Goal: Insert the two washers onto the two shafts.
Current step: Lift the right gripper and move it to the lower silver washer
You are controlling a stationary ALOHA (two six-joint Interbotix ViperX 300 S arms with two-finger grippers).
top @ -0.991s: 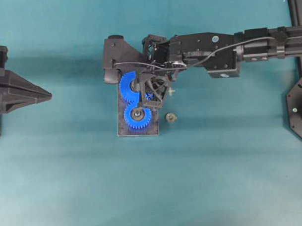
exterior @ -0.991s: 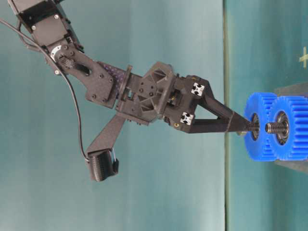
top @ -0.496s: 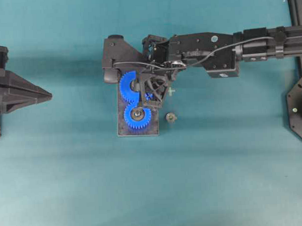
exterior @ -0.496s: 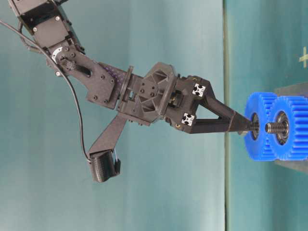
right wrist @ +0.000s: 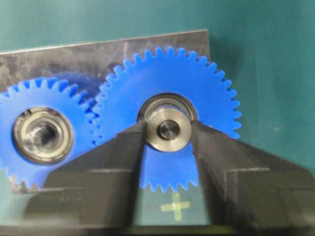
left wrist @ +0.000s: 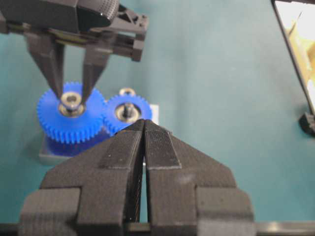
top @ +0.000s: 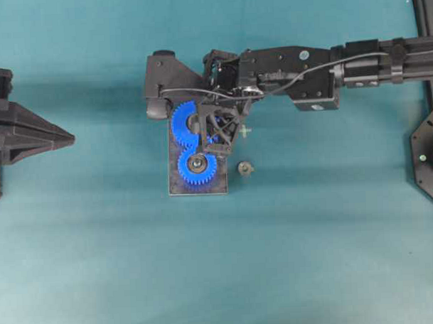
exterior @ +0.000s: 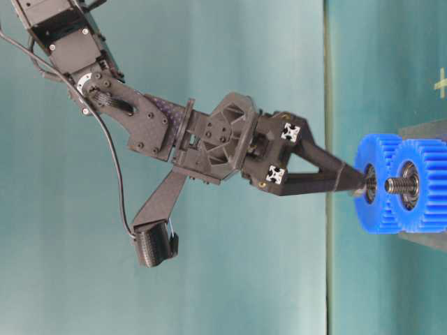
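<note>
My right gripper [right wrist: 168, 135] has its fingers [right wrist: 123, 147] parted around the washer [right wrist: 168, 129] seated on the larger blue gear's [right wrist: 172, 83] shaft. My left gripper [left wrist: 143, 125], fingers clenched on nothing, hangs well left of the gear plate [top: 176, 190].

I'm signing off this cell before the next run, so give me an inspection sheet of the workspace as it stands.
Surface: teal table, bare apart from the items below.
Job's things: washer sits on the shaft in the larger blue gear; smaller blue gear meshes beside it on a grey base plate.
Clutter: small metal part lying beside the plate.
Grippers: right gripper straddles the washer with gaps either side; left gripper shut, parked away.
Cables: black cable looping along the right arm.
Surroundings: black frame at the table's edge.
</note>
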